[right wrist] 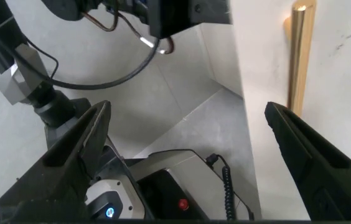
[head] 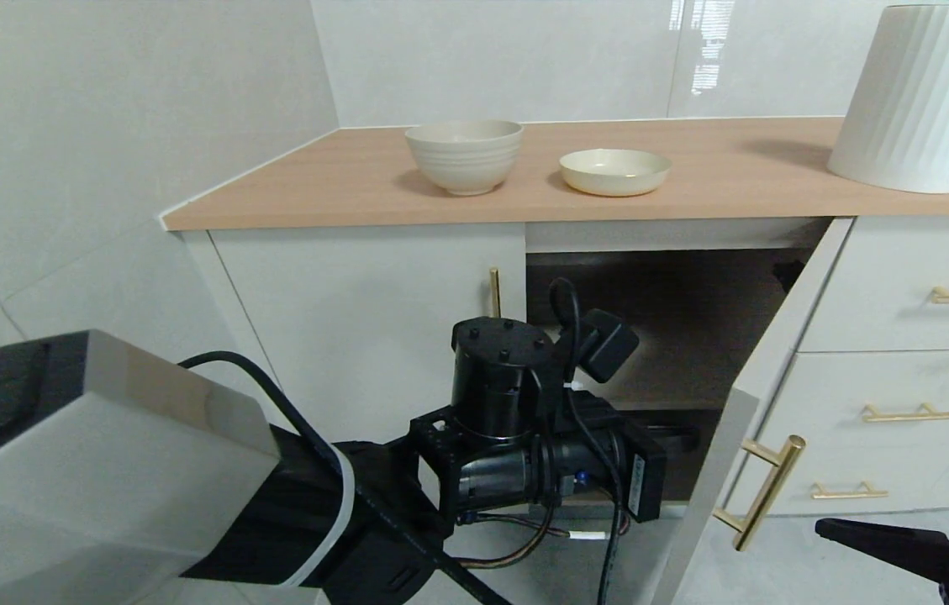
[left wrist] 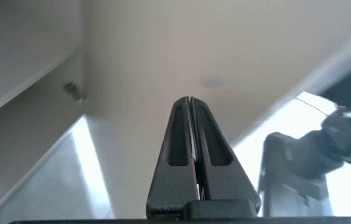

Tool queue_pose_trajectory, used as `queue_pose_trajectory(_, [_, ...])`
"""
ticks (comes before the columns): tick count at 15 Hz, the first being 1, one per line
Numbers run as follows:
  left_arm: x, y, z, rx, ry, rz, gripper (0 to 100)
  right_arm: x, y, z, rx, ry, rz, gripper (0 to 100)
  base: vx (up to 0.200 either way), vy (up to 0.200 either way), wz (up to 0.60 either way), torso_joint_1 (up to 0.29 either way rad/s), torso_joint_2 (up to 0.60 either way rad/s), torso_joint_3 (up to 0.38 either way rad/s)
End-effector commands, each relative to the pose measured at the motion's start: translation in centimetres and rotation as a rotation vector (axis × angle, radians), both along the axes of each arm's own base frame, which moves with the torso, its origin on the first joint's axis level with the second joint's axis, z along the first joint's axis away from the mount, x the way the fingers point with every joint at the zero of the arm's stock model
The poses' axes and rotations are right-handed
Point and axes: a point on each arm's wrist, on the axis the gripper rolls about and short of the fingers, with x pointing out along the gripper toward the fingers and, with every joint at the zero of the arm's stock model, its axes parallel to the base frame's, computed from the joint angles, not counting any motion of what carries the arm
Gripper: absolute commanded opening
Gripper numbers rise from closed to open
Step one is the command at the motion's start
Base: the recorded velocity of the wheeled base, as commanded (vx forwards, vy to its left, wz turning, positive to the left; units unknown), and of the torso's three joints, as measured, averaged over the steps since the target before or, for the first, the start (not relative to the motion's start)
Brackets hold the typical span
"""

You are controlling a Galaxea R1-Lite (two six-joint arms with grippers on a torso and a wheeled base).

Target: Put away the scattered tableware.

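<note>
Head view: wooden countertop (head: 340,181) running along a tiled wall. Two pieces of tableware stand on it, side by side and apart, both upright: a deep cream ribbed bowl (head: 464,156) to the left and a shallow cream dish (head: 615,172) just right of it. Farther right on the counter is a tall white fluted container (head: 920,97). Below the counter, the cabinet's closed door (head: 365,319) sits under the bowl. The open door (head: 768,353) is swung out toward the camera, with its brass handle (head: 764,491) high on the outer face. The dark cabinet interior (head: 676,319) lies between the two doors, beneath the dish. Drawers (head: 903,370) with brass pulls are to the right. The left arm (head: 516,412) is in front of the opening, wrist level with the lower half of the cabinet. The right gripper (head: 844,531) is at the lower right of the view, beside the handle of the open door. Left wrist view: left gripper (left wrist: 189,106) fully closed, both fingers pressed flat together with nothing between them, pale panels ahead. Right wrist view: right gripper spread wide, fingers (right wrist: 79,155) far apart, holding nothing. The brass handle and the open door's face are near one finger. Tiled floor (right wrist: 182,106) shows through the gap.
</note>
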Motion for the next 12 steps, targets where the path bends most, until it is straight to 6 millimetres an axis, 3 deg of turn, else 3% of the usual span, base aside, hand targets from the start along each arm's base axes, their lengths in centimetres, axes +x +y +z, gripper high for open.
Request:
queue_pose_trajectory(1, [0.0, -0.4, -0.6, 0.012, 0.009, -0.002, 0, -0.1, 0.0, 0.1, 0.005, -0.01, 0.001, 100, 0.0, 0.0, 0.0, 0.0, 0.0, 0.0])
queue_pose_trajectory(9, [0.5, -1.0, -0.9, 0.009, 0.004, 0.007, 0, -1.2, -0.5, 1.7, 0.019, -0.042, 0.004, 100, 0.0, 0.0, 0.0, 0.0, 0.0, 0.0])
queue_pose_trajectory(11, [0.9, -1.5, -0.3, 0.006, 0.001, 0.007, 0, -1.7, -0.7, 2.4, 0.021, -0.048, 0.004, 100, -0.2, 0.0, 0.0, 0.007, 0.0, 0.0])
queue_pose_trajectory(12, [0.2, -2.7, 0.1, 0.012, 0.006, -0.024, 0, -2.4, -0.9, 3.1, 0.027, -0.059, 0.018, 100, -0.2, 0.0, 0.0, 0.007, 0.01, 0.002])
